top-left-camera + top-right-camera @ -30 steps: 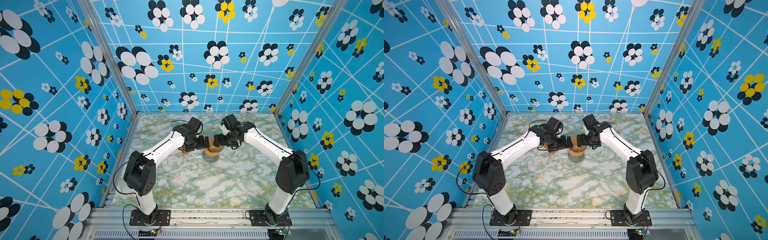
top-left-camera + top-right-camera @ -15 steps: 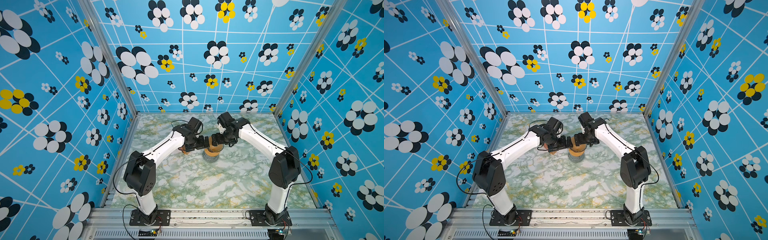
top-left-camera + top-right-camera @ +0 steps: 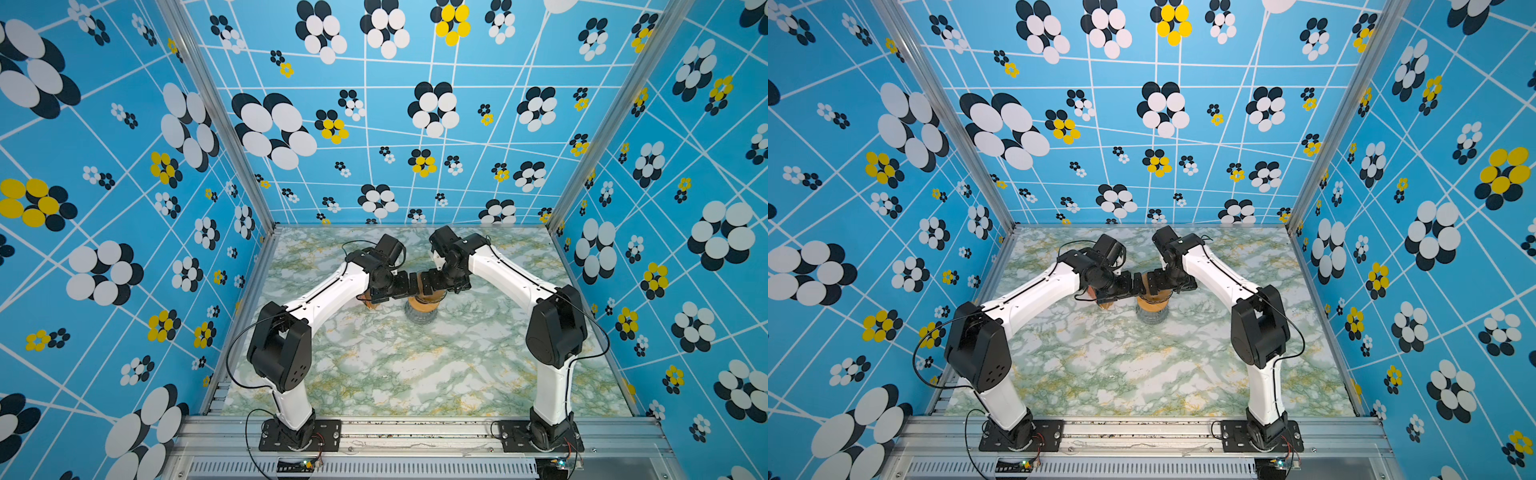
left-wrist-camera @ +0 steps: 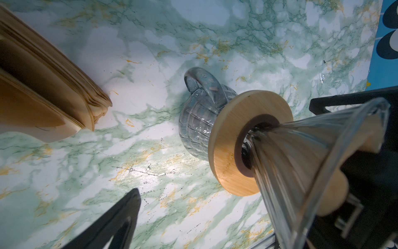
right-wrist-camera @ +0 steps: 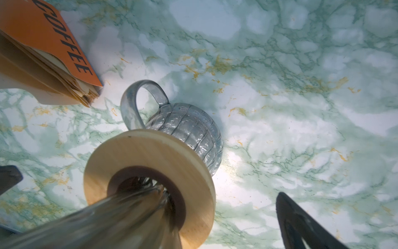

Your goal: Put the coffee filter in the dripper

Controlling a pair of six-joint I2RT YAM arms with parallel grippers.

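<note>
Although the green-veined marble surface (image 3: 395, 365) is mostly bare, both arms meet over its middle, where the clear ribbed glass jug (image 5: 189, 131) stands carrying a flat round wooden ring (image 4: 228, 138) and the clear glass cone-shaped dripper (image 4: 305, 155). The tan paper coffee filter (image 4: 372, 133) appears already inside the dripper, tip down along its upright axis. The left gripper (image 3: 405, 284) and right gripper (image 3: 432, 281) flank the rim, jaws spread, holding nothing.

Glass jug (image 5: 185, 129) under wooden ring (image 5: 148, 151), orange filter packet (image 5: 43, 32), marbled table (image 3: 415, 374)
</note>
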